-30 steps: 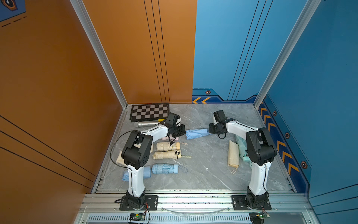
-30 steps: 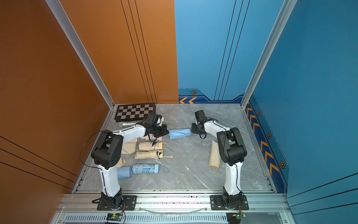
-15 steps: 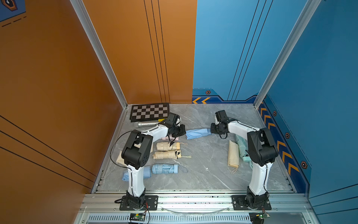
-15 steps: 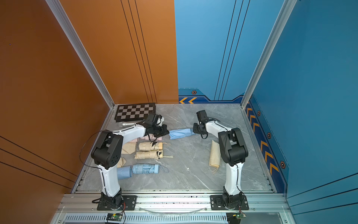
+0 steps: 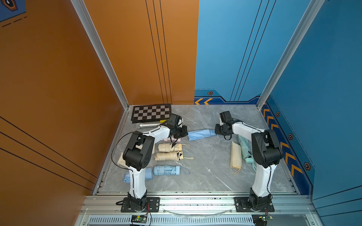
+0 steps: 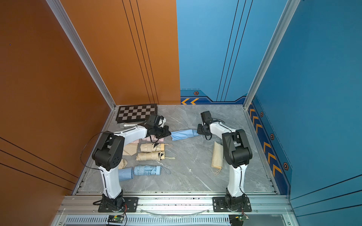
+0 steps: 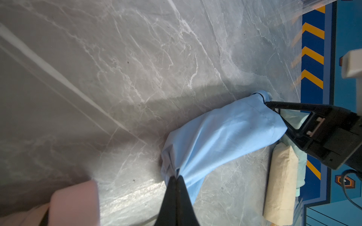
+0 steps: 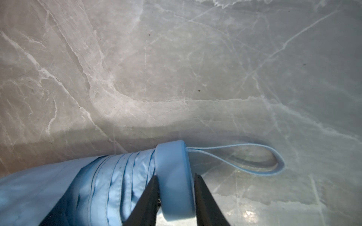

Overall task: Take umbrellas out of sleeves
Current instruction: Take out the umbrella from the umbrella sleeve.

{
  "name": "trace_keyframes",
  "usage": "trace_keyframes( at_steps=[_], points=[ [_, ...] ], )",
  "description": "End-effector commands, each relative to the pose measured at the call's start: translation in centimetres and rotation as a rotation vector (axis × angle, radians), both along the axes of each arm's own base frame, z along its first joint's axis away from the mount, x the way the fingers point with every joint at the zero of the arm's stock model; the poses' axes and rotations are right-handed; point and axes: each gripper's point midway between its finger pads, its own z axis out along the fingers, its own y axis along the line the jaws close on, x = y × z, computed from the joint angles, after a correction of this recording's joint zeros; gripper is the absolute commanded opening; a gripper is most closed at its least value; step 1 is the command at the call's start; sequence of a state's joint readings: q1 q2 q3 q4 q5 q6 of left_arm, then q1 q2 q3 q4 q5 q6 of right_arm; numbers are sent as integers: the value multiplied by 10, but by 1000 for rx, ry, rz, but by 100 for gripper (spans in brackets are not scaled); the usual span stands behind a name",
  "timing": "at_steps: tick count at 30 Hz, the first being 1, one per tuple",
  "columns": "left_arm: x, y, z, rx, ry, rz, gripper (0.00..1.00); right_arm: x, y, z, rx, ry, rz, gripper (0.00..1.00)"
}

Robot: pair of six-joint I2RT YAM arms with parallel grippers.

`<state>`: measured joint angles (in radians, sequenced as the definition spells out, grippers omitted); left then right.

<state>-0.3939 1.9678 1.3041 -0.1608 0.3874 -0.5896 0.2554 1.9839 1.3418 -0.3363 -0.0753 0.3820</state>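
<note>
— What did the top views give you?
— In both top views the light blue sleeve, a smooth soft tube, lay stretched between the left gripper and the right gripper. It was toward the far edge of the grey veined stone surface, about mid-width.
— And the rest, counted?
— Toward the left edge lay two crinkly cream umbrellas side by side, with one bare blue umbrella closer to the near edge. Limp empty sleeves in blue, cream and pink poked out from under the left arm, too covered to count. By the right edge lay one cream sleeve with a cord at its near end, and a mint sleeve half hidden by the right arm. In the far left corner were a checkerboard and a silver cylinder.
— The left wrist view?
— The left gripper was pinched tight on a bunched fold at the sleeve's closed end. Creases fanned from the pinch across matte cloth.
— The right wrist view?
— The right gripper was clamped across the flat faces of the round, smooth handle of the light blue umbrella. Glossy pleats showed past the sleeve mouth, and the rest sat hidden inside. A thin cord loop lay on the surface. The picture's edge cut off the gripper's body.
</note>
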Motion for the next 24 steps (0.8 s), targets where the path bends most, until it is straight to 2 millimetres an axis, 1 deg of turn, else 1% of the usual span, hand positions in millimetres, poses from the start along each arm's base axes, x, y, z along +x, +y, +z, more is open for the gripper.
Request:
trace_keyframes(
  at_steps=[1,2,4,24],
  points=[
    [1,3,3,7,-7,-16,0,-26,-33,-24,-107,109,-39,33],
    [-4,5,-1,17,20,-15,0,-26,-35,-25,-108,111,-42,32],
    [-5,6,-1,18,22,-16,0,-26,-37,-26,-109,115,-46,32],
    [3,4,2,29,13,-17,0,-25,-60,-25,-110,121,-79,32]
  ],
)
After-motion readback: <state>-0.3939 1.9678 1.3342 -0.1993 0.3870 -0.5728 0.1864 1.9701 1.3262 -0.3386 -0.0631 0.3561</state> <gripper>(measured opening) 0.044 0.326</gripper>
